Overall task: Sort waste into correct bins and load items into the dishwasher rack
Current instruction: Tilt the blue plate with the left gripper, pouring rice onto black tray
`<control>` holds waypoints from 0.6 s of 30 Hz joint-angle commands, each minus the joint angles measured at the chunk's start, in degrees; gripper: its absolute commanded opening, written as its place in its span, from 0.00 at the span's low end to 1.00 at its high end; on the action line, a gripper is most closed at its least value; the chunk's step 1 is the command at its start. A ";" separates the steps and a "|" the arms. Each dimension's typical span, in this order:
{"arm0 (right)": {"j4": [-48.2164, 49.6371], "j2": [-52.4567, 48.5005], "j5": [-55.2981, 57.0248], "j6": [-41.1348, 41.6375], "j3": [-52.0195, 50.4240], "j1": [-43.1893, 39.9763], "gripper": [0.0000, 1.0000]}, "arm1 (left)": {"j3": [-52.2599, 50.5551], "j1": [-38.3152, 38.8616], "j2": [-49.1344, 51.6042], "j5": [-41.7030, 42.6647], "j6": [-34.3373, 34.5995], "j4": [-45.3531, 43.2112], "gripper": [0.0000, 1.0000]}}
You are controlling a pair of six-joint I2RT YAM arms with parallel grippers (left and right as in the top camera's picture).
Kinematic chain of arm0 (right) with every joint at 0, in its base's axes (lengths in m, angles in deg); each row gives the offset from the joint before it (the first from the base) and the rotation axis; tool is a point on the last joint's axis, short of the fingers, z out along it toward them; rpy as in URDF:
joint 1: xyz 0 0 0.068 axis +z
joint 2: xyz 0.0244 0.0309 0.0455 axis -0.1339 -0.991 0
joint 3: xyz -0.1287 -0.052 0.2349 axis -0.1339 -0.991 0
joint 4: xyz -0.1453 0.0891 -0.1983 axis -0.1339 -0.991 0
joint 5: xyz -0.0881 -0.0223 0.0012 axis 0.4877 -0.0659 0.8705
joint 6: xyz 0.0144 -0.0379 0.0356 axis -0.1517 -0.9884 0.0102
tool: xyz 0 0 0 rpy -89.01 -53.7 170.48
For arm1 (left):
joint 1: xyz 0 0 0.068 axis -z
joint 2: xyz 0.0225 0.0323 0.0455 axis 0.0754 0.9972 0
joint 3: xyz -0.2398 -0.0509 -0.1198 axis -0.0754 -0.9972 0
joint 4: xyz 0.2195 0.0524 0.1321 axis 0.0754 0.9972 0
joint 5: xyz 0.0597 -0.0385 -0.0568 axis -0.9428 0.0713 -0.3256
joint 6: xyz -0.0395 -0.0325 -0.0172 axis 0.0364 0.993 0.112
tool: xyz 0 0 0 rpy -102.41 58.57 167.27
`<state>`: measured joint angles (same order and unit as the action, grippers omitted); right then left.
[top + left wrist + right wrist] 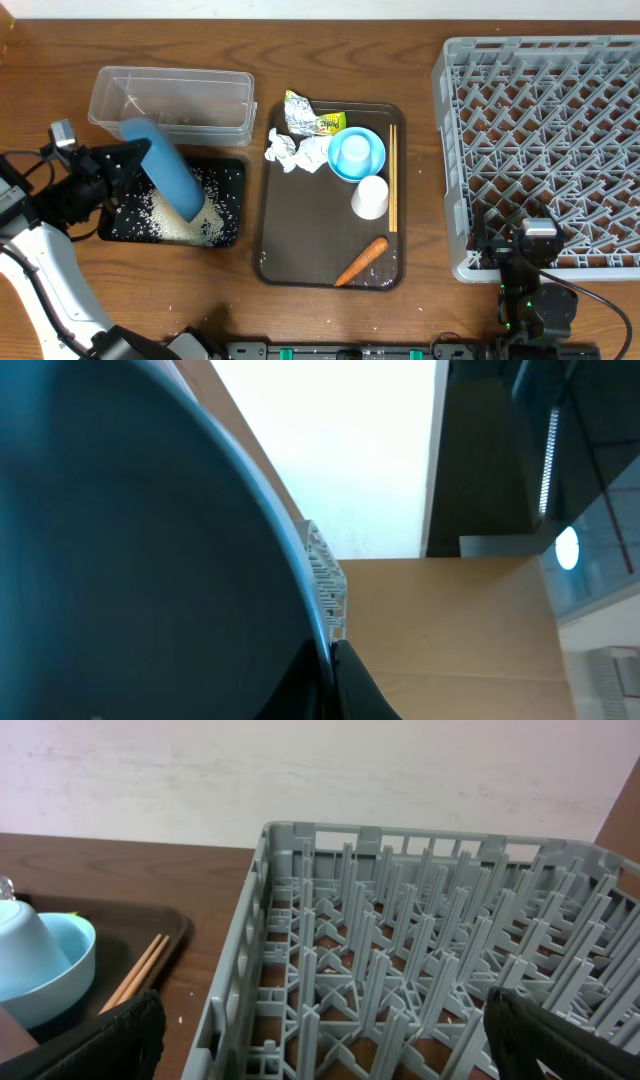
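My left gripper [138, 160] is shut on the rim of the large blue dish [168, 172]. The dish is tipped on edge over the black tray [128, 226], where rice [190, 225] lies piled under its lower rim. In the left wrist view the dish [130, 560] fills the left side, with the jaws [331, 660] pinching its edge. Crumpled paper [290, 150], the yellow-green wrapper [312, 118], light-blue bowl [357, 155], white cup [370, 197], chopsticks [392, 175] and carrot [362, 260] lie on the brown serving tray. My right gripper [535, 238] [325, 1050] stands open and empty over the grey rack's [545, 150] front-left corner.
The clear tub [172, 100] stands behind the black tray, with a small gap between them. The brown serving tray [275, 240] sits between the bins and the rack. In the right wrist view the rack [400, 970] lies ahead, with the bowl [60, 970] and chopsticks [140, 970] to its left.
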<state>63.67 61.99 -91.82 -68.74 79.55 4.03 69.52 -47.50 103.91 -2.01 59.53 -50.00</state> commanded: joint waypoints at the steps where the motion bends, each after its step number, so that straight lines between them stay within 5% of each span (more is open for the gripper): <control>1: -0.17 0.35 -0.24 0.76 -0.13 -0.13 0.99 | -0.13 -0.70 -0.17 3.76 0.39 0.17 0.06; 18: -0.17 0.35 -0.24 0.76 -0.13 -0.13 0.99 | -0.13 -1.16 1.44 5.05 2.69 -0.87 0.06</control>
<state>63.67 61.99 -91.82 -68.74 79.55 4.03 69.52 -48.38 104.70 -0.19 61.27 -51.53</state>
